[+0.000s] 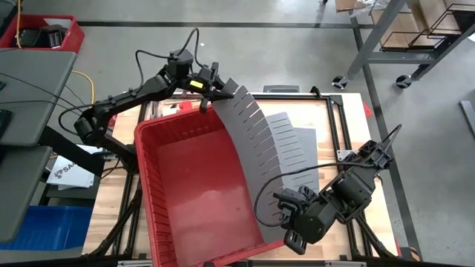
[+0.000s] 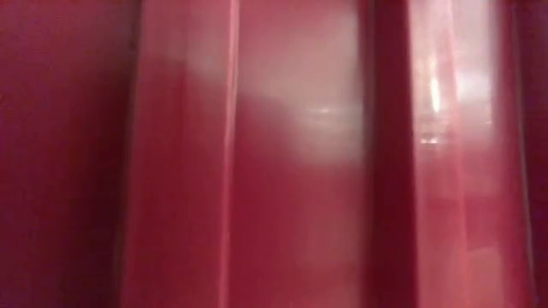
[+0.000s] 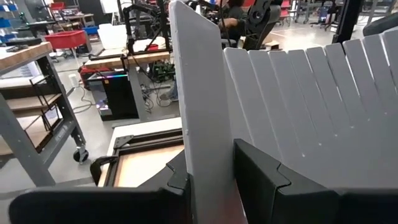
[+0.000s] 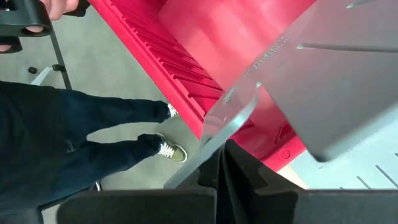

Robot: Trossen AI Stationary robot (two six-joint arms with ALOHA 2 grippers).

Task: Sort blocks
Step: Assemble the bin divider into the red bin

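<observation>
A long grey slotted divider sheet point(image 1: 256, 141) arcs above the right wall of the large red bin point(image 1: 148, 170), bowed between my two grippers. My left gripper point(image 1: 210, 93) is part open around its far end, near the bin's far right corner. My right gripper point(image 1: 282, 222) is shut on its near end, by the bin's near right corner. The blocks are out of view. The low view shows only the bin's red wall point(image 2: 274, 154). My left gripper has one end tab of the sheet point(image 3: 205, 137) between its two part-open fingers point(image 3: 261, 174). The fingers come nearly level from the table's left, and the tab stands on edge between them. The sheet is lifted clear and curves away toward the right arm. My right gripper pinches the thin edge of the sheet's near end point(image 4: 219, 134) between its two fingers, slanting down from the table's right. The sheet bends upward from the hold, clear of the table, above the bin's wall point(image 4: 205, 56).
More grey divider sheets point(image 1: 300, 144) lie flat on the wooden table right of the bin. A person in dark trousers point(image 4: 74, 137) stands on the floor beside the bin's near side. A metal frame point(image 1: 338, 126) edges the table's right part.
</observation>
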